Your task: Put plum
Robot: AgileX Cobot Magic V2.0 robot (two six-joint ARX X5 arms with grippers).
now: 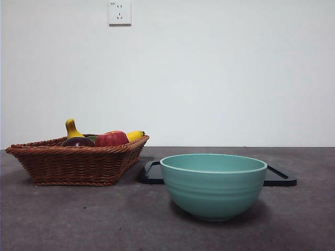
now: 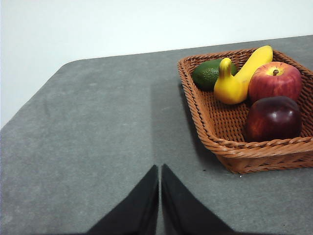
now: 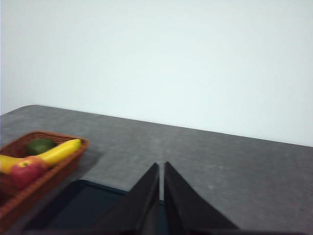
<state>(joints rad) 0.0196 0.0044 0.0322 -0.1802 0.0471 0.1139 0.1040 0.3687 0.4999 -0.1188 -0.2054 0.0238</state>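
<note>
The plum [image 2: 273,119], dark maroon and glossy, lies in a brown wicker basket [image 2: 222,132] beside a red apple [image 2: 275,81]. In the front view the plum [image 1: 77,141] peeks over the basket's [image 1: 78,164] rim at the left. My left gripper [image 2: 160,170] is shut, hovering over bare table short of the basket. My right gripper [image 3: 161,167] is shut too, above the black tray [image 3: 83,208], away from the fruit. Neither arm appears in the front view.
The basket also holds a yellow gourd [image 2: 227,85], a banana [image 2: 254,61] and a green avocado [image 2: 208,73]. A teal bowl [image 1: 213,184] stands front and centre, with the black tray [image 1: 280,177] behind it. A wall socket [image 1: 119,12] sits high on the back wall.
</note>
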